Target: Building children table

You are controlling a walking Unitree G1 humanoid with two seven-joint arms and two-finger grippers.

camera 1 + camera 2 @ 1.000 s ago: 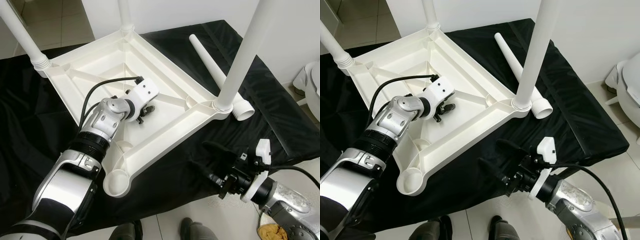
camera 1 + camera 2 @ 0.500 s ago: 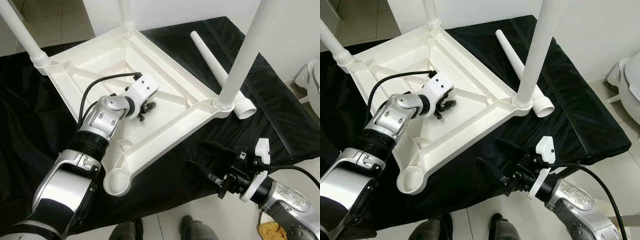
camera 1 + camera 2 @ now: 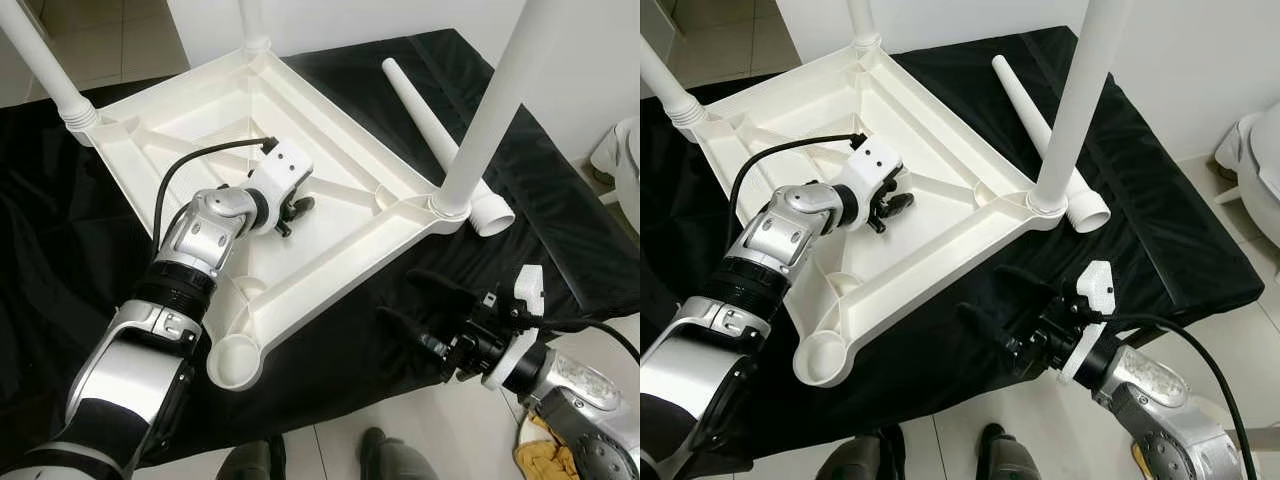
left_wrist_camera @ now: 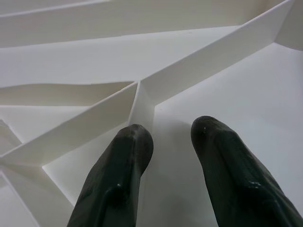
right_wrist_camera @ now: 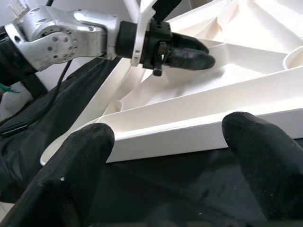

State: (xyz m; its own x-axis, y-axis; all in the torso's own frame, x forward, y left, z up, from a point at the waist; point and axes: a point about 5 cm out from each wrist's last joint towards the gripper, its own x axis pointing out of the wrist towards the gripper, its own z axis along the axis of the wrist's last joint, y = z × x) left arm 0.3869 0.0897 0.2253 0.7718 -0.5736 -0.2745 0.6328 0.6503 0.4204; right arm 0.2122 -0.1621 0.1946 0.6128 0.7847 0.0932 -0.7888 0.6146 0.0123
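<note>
Upside-down white plastic table top (image 3: 330, 150) on black cloth (image 3: 560, 210), three legs in. Loose white plastic leg (image 3: 425, 125) beside it. My left gripper (image 3: 293, 208), fingers slightly apart, is beside rib. Right gripper (image 3: 415, 305) wide open, empty. Worry: nudging top sideways, rolling leg off.

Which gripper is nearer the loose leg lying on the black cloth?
Right gripper, just short of the loose leg; the left gripper rests inside the upturned tabletop.

A smooth, white moulded-plastic tabletop (image 3: 330, 215) with a faint sheen lies on matt black cloth (image 3: 560, 215). Beside the tabletop, a loose white leg (image 3: 430, 120) shows the same plastic finish. Over it, brushed silver metal arms end in matt black rubbery fingers (image 4: 118, 179).
</note>
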